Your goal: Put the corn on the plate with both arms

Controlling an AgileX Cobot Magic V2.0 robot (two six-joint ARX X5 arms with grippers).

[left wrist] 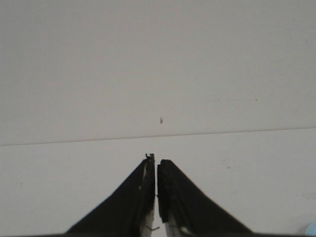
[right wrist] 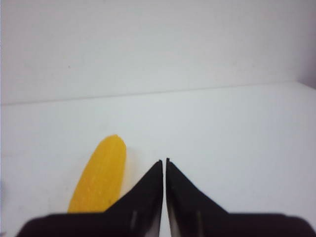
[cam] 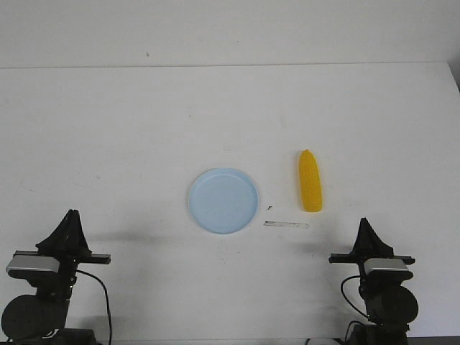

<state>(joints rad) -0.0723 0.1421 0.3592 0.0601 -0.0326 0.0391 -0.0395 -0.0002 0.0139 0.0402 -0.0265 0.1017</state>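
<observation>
Your left gripper (cam: 72,215) sits well to the left of the plate (cam: 223,200), nearer you, its tips pressed together on nothing. The pale blue plate lies bare on the white bench (cam: 129,129). Just right of the plate, the yellow corn (cam: 310,181) lies on the bench, apart from it. Further right, nearer you, your right gripper (cam: 366,224) is likewise closed and empty.
</observation>
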